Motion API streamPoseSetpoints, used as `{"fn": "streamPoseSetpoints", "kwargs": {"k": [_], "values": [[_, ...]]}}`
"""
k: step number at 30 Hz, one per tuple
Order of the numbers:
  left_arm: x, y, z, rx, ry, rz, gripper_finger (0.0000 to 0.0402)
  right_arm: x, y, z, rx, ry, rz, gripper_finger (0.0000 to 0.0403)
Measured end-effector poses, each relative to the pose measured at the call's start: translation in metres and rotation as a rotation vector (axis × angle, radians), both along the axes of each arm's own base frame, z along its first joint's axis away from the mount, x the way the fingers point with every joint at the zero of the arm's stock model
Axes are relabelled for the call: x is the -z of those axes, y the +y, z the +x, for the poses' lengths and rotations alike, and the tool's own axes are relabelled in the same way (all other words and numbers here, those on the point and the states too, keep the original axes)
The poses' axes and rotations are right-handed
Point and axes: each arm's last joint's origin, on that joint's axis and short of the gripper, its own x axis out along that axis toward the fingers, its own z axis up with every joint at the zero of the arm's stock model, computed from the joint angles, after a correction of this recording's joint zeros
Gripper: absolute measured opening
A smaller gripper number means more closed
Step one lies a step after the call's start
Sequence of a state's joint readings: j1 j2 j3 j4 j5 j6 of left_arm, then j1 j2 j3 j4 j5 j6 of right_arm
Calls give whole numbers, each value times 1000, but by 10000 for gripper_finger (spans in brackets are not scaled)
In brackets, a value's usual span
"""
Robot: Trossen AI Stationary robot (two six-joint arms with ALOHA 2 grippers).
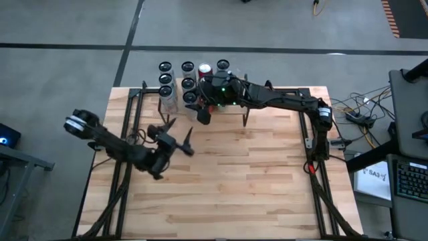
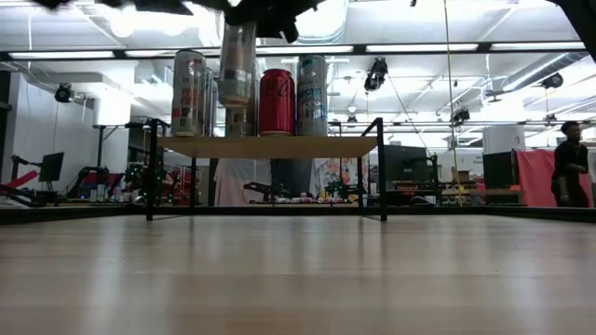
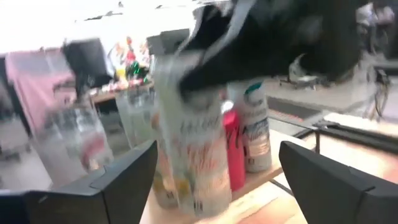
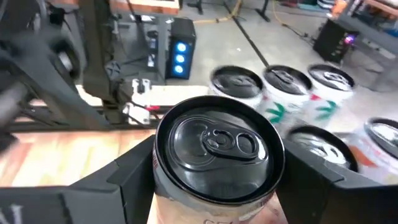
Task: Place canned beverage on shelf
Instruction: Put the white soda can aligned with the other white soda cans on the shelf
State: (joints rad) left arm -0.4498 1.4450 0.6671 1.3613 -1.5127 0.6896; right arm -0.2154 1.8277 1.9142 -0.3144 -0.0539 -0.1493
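Note:
A tall pale can hangs in the air in front of the shelf, with my right gripper shut on it; its black top shows in the right wrist view. The shelf stands on thin black legs at the table's far edge and bears several upright cans, a red one among them. My left gripper is open, left of and nearer than the held can, with nothing between its fingers. My right gripper pinches the can's side wall just under the top rim between its two fingers, one on each side. The fingers come roughly level, slanting in from the table's far right. The can hangs upright, clear of table and shelf.
The cans on the shelf crowd its left half, just beyond the held can. The right arm lies across the shelf's right part. Bare plank tabletop spreads toward the near edge. A person stands far behind the table.

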Motion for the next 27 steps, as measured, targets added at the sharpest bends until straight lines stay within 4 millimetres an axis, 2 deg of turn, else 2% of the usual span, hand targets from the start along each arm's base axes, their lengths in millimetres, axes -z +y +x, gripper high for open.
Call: {"fn": "streamPoseSetpoints", "kwargs": {"k": [5, 9, 11, 18, 27], "values": [[-51, -6, -17, 36, 135, 82, 302, 12, 1, 10, -60, -37, -18, 249], [-74, 1, -37, 82, 113, 125, 285, 18, 2, 14, -62, -85, -34, 249], [-74, 6, -46, 97, 88, 135, 278, 19, 1, 14, -54, -95, -36, 249], [-59, 21, -73, 196, -20, 199, 261, 28, -3, 16, 53, -52, -94, 249], [-41, 33, -94, 234, -98, 182, 256, 27, -5, 16, 114, -56, -95, 249]]}}
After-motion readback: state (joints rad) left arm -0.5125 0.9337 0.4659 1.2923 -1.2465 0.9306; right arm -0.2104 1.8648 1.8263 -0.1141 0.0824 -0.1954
